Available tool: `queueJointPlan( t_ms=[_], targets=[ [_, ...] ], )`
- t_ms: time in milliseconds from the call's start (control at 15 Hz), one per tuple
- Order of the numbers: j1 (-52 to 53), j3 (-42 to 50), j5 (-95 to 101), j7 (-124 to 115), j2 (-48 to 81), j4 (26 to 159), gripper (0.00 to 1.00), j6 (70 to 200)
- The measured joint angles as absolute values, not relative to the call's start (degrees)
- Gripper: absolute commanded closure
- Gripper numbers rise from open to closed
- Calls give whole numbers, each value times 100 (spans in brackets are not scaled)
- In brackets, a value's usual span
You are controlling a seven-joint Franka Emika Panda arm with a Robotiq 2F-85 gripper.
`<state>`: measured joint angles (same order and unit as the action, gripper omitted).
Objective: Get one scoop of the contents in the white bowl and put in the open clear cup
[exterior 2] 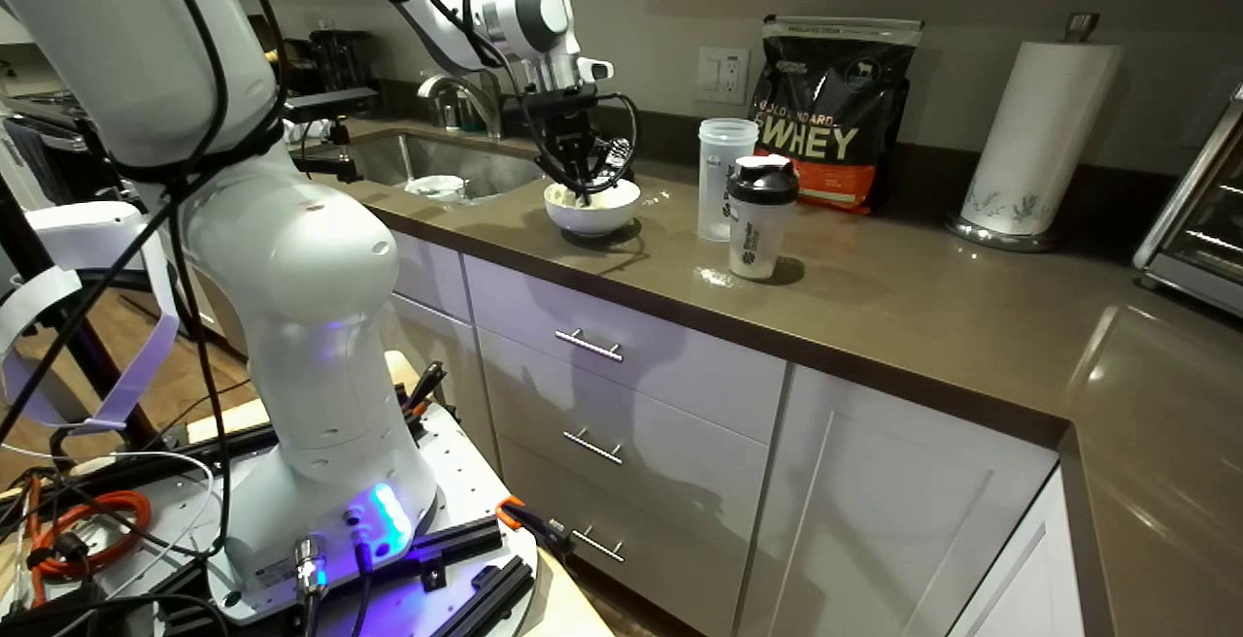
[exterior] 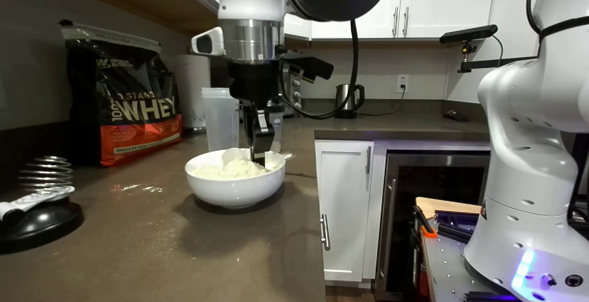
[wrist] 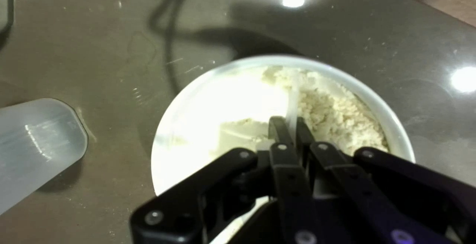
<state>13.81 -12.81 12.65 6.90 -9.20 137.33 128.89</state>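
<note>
The white bowl (exterior: 234,191) stands on the counter and holds the contents, a heap of white powder (wrist: 346,121). My gripper (wrist: 289,122) points down inside the bowl, its fingertips close together on a thin translucent strip of the scoop (wrist: 293,100). The rest of the scoop is hard to make out against the powder, partly lost in glare and behind the fingers. In an exterior view the gripper (exterior 2: 583,198) reaches below the rim of the bowl (exterior 2: 594,219). The open clear cup (exterior 2: 726,176) stands upright beside the bowl; its side (wrist: 41,147) shows at the left in the wrist view.
A shaker with a black lid (exterior 2: 760,219) stands close to the clear cup. Behind are the whey bag (exterior 2: 830,113) and a paper-towel roll (exterior 2: 1039,142). Utensils lie on a dark plate (exterior: 46,221). Beyond the bowl is a sink (exterior 2: 466,166). The counter's front edge runs near the bowl.
</note>
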Motion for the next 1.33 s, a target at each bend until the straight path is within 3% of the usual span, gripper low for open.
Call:
queueJointPlan(
  t_ms=[1333],
  targets=[
    [1376,-1103,556,1114,-831,13384,98,12350]
  ],
)
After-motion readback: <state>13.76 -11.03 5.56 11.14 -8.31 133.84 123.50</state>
